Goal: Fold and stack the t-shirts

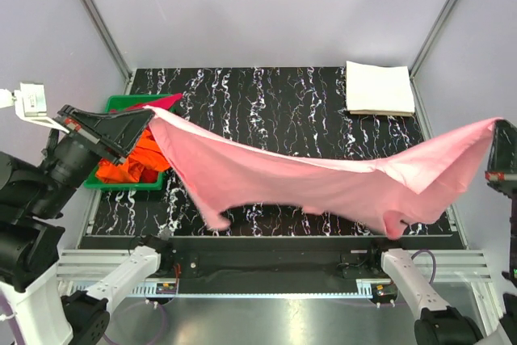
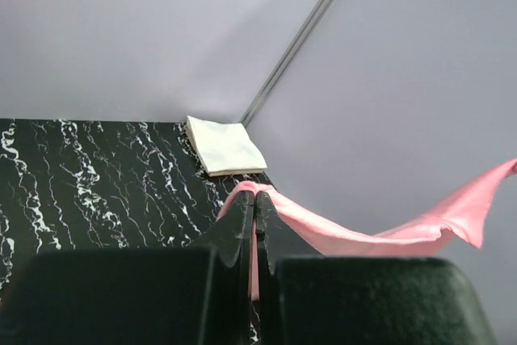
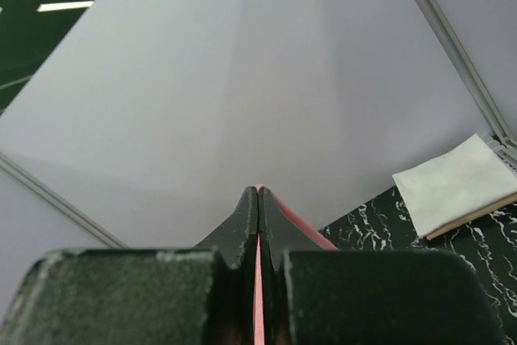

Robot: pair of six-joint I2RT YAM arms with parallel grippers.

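The light pink t-shirt (image 1: 323,175) hangs stretched in the air across the table between both grippers. My left gripper (image 1: 148,113) is shut on its left edge above the green tray; the pink cloth (image 2: 339,236) shows pinched between the fingers (image 2: 242,216). My right gripper (image 1: 497,124) is shut on its right edge at the far right; pink cloth (image 3: 311,232) runs from the shut fingers (image 3: 246,216). The white t-shirt (image 1: 380,88) lies folded at the back right corner, also in the left wrist view (image 2: 224,145) and the right wrist view (image 3: 452,187). The orange t-shirt (image 1: 133,163) and the dark magenta-red t-shirt (image 1: 166,102) lie crumpled in the tray.
The green plastic tray (image 1: 121,184) stands at the table's left edge, under the left gripper. The black marbled table (image 1: 275,103) is walled by grey panels on three sides. The pink shirt's lower edge sags close to the table's front edge.
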